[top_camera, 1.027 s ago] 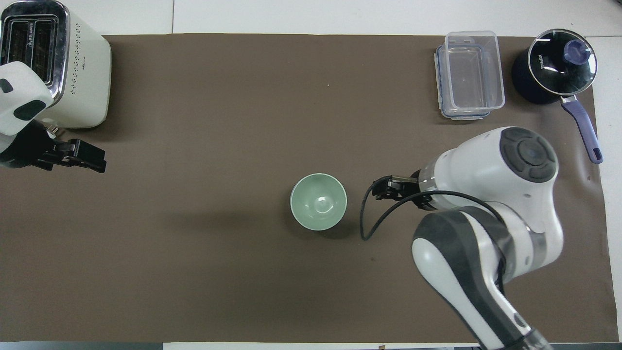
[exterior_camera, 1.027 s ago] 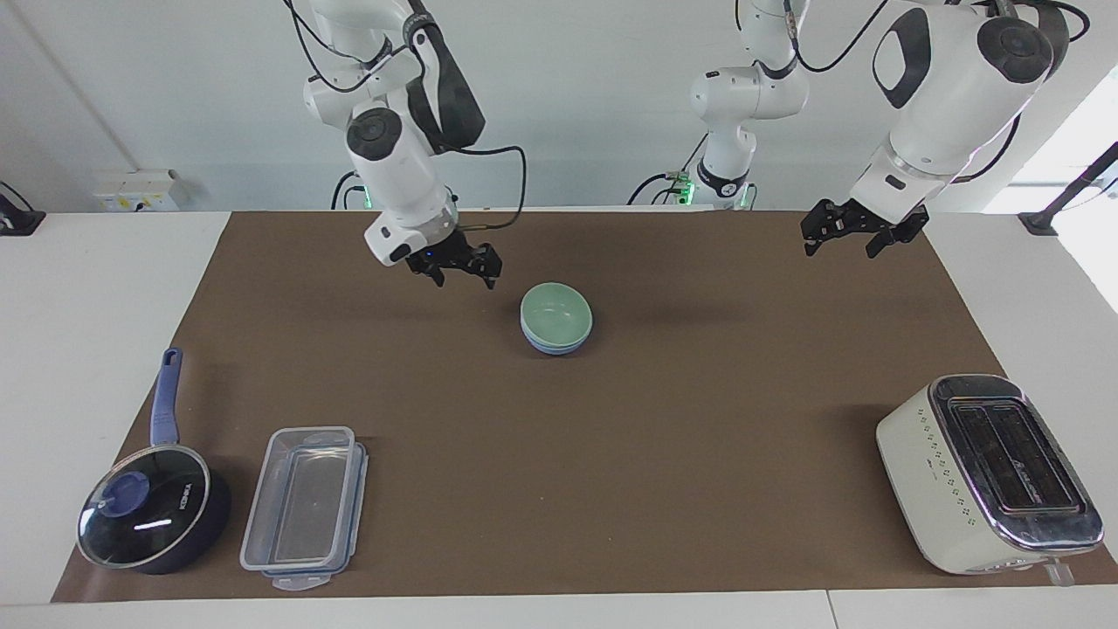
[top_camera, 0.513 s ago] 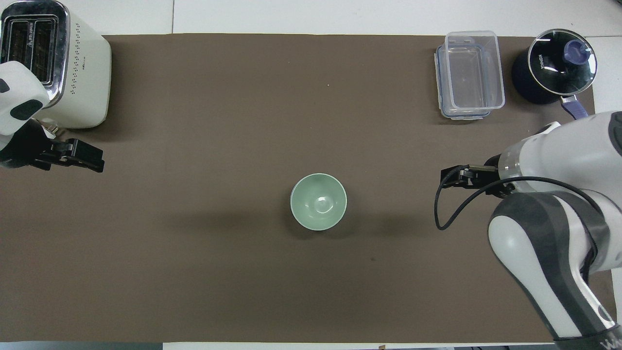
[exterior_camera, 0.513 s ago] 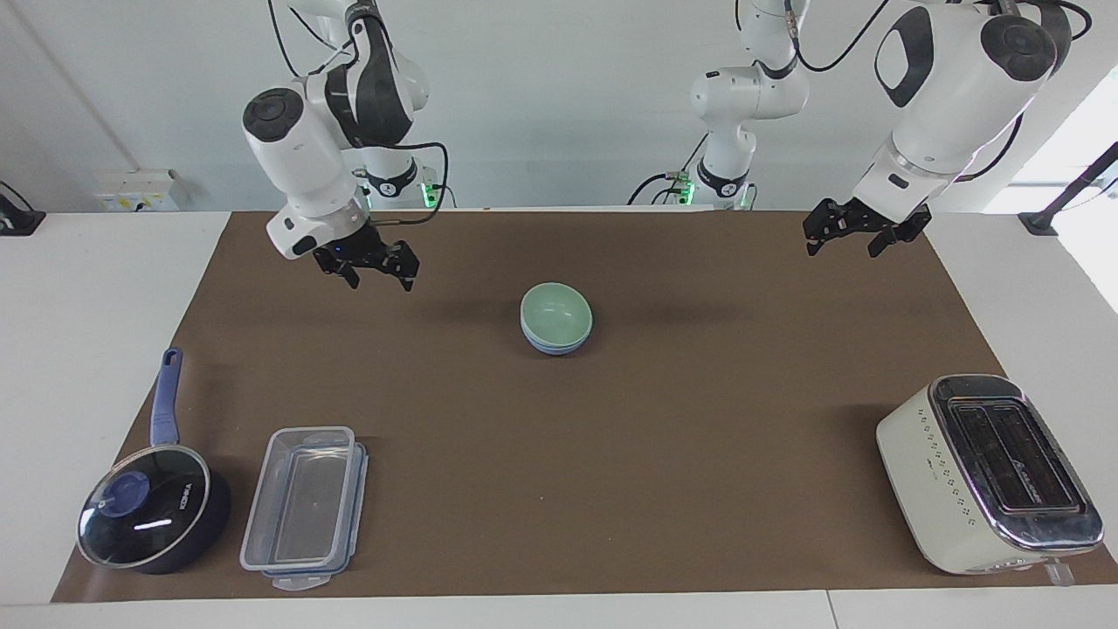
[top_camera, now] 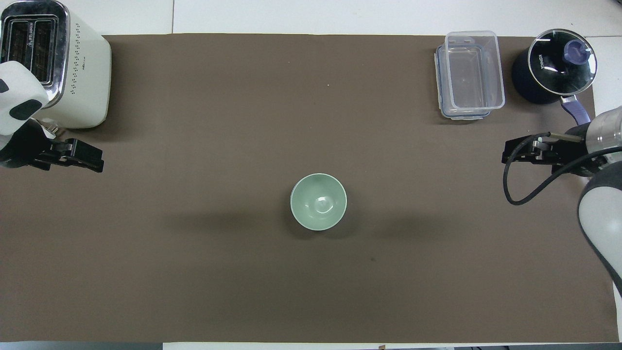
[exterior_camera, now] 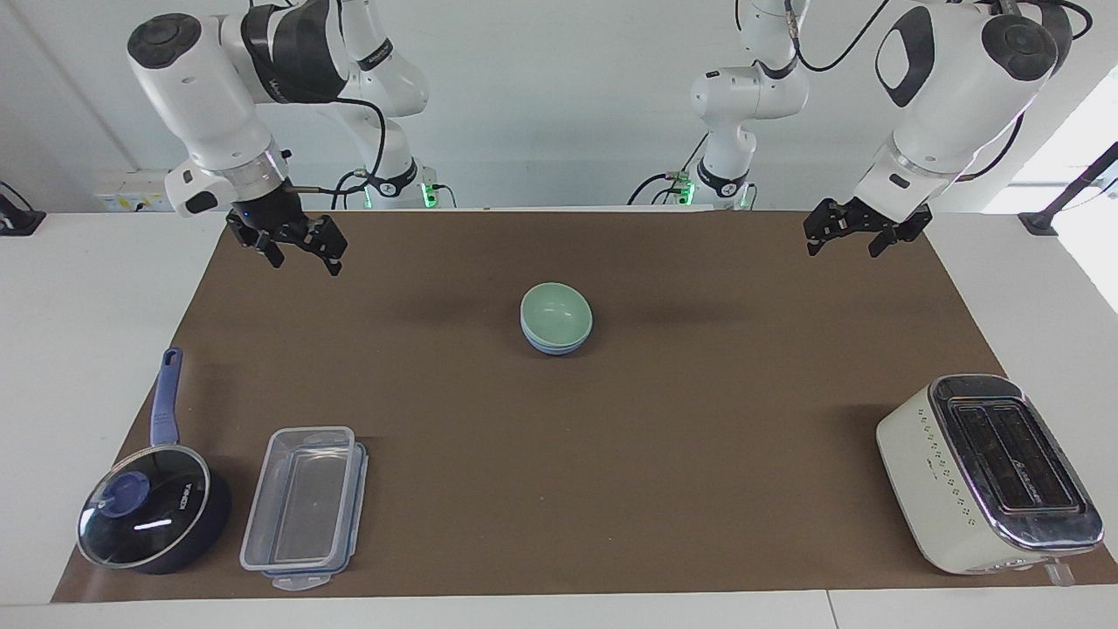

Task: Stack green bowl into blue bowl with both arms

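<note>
Right gripper (exterior_camera: 301, 254): raised over the brown mat (exterior_camera: 699, 489) at the right arm's end of the table, jaws spread wide, nothing between them, touching nothing. In the overhead view its arm is cut off by the frame edge.

Left gripper (exterior_camera: 845, 240): raised over the mat at the left arm's end, jaws likewise apart and empty; this arm waits. In the overhead view its wrist covers part of the toaster (exterior_camera: 991, 472).

Green bowl (exterior_camera: 556, 313): nested upright inside the blue bowl (exterior_camera: 548, 347), mid-table, well apart from both grippers. Only a thin band of the blue bowl's wall shows below the green rim in the facing view; from overhead it is hidden entirely.

Farther from the robots: toaster at the left arm's end; clear plastic container (exterior_camera: 304, 505) beside the lidded saucepan (exterior_camera: 154, 507) at the right arm's end.
</note>
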Robot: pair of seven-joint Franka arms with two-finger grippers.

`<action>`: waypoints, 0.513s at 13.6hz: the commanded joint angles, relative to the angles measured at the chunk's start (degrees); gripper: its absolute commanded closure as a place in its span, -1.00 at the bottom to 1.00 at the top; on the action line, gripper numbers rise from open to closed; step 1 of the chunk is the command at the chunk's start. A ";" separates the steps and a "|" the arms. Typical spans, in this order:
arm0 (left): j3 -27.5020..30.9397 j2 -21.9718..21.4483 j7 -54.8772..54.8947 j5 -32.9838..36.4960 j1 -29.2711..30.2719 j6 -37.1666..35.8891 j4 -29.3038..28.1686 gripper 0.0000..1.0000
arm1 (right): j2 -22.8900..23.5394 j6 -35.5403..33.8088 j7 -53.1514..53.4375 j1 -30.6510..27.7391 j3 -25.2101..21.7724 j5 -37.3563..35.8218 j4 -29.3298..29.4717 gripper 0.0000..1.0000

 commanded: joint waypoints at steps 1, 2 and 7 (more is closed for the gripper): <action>-0.27 -1.02 0.34 1.30 0.43 0.02 -0.51 -1.00 | 5.47 -7.99 -0.57 -0.24 0.80 -3.41 11.34 -1.00; -0.19 -1.02 0.25 1.30 0.43 0.11 -0.51 -1.00 | 6.18 -10.11 -0.57 -0.14 0.88 -3.94 13.19 -1.00; -0.19 -1.02 0.34 1.30 0.43 0.02 -0.51 -1.00 | 4.34 -11.80 -3.11 -0.23 0.89 -3.95 11.02 -1.00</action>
